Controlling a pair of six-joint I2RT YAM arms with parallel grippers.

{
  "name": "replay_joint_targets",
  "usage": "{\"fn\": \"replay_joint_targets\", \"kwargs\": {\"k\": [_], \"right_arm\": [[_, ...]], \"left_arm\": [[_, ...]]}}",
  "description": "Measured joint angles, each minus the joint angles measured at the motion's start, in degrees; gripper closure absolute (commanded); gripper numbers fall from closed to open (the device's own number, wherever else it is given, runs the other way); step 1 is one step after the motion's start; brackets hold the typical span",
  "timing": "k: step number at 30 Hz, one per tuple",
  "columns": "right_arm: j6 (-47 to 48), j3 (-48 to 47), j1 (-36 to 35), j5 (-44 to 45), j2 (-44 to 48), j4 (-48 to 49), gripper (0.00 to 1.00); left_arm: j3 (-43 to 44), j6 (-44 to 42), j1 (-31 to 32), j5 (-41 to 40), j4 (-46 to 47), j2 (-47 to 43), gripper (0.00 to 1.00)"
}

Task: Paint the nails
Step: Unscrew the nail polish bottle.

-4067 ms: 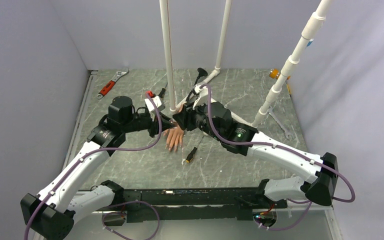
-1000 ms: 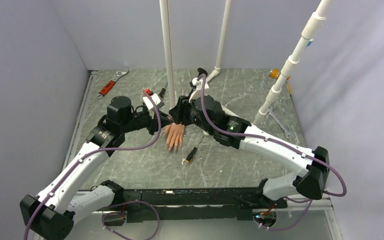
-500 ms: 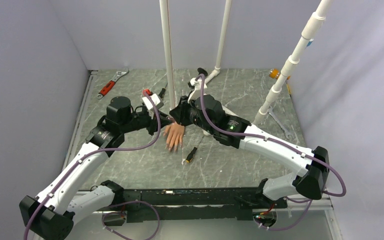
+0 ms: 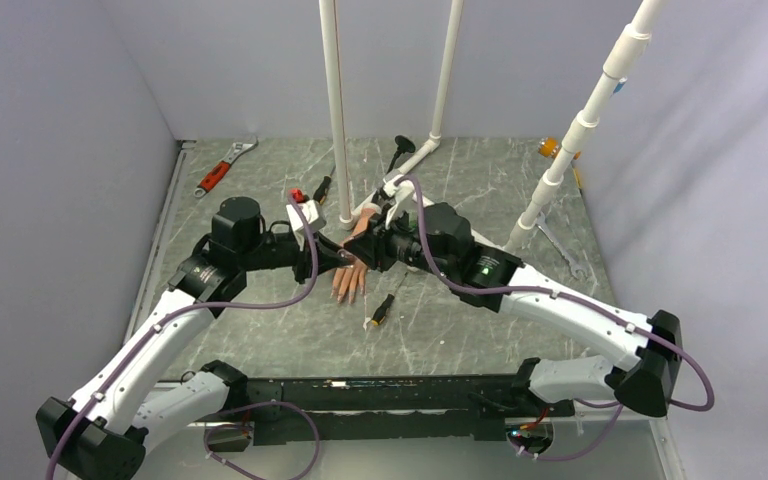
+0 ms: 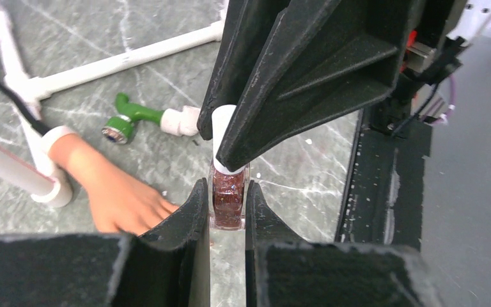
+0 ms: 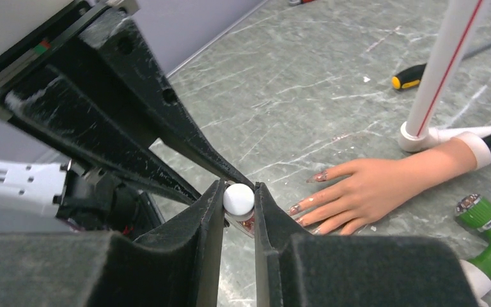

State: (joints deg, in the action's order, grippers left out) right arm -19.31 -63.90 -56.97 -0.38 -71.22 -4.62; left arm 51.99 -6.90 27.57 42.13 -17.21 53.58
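The right gripper (image 6: pixel 238 190) has just drawn its jaws in from a wider gape, and they now sit clamped on the white cap (image 6: pixel 238 199) of the nail polish bottle (image 5: pixel 228 199). The left gripper (image 5: pixel 227 190) is shut tight on the bottle's glittery red glass body, holding it upright off the table (image 4: pixel 260 330). We judge that this sets up the uncapping: one arm steadies the glass and the other is placed to twist the cap and draw out the brush. No polish can reach the nails (image 6: pixel 296 209) until that is done.

The nails tip the fingers of the peach mannequin hand (image 6: pixel 371 185), which lies flat on the table just beside and below the bottle, fingers pointing toward the arms. Several nails already carry specks of reddish glitter polish.

Against the frame a second ago, both wrists have moved nearer the arm bases and away from the white pole (image 4: pixel 338 120), and they now meet over the mannequin hand. The mannequin hand itself has not shifted, nor has the red-handled wrench (image 4: pixel 218 172) at the far left.
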Motion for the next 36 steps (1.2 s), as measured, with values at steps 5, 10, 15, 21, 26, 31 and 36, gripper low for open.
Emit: {"fn": "replay_joint_targets", "kwargs": {"k": [5,10,15,21,26,31,36], "right_arm": [[4.8,3.0,0.3,-6.3,3.9,1.2,1.0],[7.4,4.8,0.3,-10.7,6.4,1.9,1.0],[8.6,5.4,0.4,-12.4,7.2,2.2,0.81],[8.4,5.5,-0.1,-15.1,6.9,2.5,0.33],[7.6,5.5,-0.5,-15.9,6.8,2.6,0.2],[4.7,6.1,-0.5,-10.5,8.7,3.6,0.19],[0.5,7.8,-0.6,-1.4,13.4,5.8,0.23]], "left_arm": [[-0.1,-0.3,0.0,6.6,0.0,-0.1,1.0],[-0.1,-1.0,-0.1,11.7,-0.1,0.0,1.0],[-0.1,-1.0,-0.1,13.9,0.0,0.3,1.0],[-0.1,-1.0,0.0,14.2,1.9,0.5,1.0],[-0.1,-1.0,0.0,14.1,3.3,0.6,1.0],[-0.1,-0.9,0.0,12.4,4.1,0.6,1.0],[-0.1,-0.7,0.0,4.7,4.4,0.6,1.0]]}}
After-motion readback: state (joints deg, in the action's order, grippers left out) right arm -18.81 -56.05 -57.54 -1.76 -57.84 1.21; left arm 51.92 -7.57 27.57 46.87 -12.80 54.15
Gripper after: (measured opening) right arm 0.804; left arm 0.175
